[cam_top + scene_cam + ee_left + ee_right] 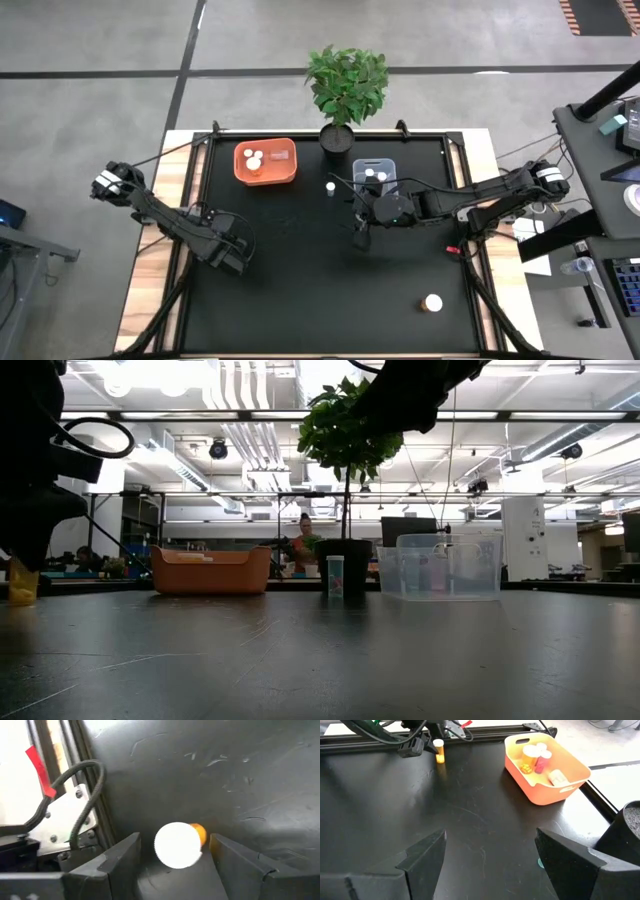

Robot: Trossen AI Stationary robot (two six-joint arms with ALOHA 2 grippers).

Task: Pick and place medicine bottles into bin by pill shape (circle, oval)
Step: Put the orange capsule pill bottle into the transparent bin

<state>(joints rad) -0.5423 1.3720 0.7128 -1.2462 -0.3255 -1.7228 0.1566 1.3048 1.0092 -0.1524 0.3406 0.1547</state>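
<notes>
An amber pill bottle with a white cap (177,845) stands upright on the black table near its left edge. My left gripper (175,841) is open and points down over it, one finger on each side, and I see no touch. The high view hides this bottle under the left gripper (232,262). It shows in the right wrist view (438,751) and the low view (20,582). My right gripper (490,840) is open and empty above the table's middle (361,240). One bottle (330,186) stands between the bins. Another (432,302) sits near the front right.
An orange bin (284,176) at the far left-centre holds several bottles. A clear bin (390,165) to its right holds a few. A potted green plant (345,85) stands between them at the far edge. Metal rails frame the black table (300,300).
</notes>
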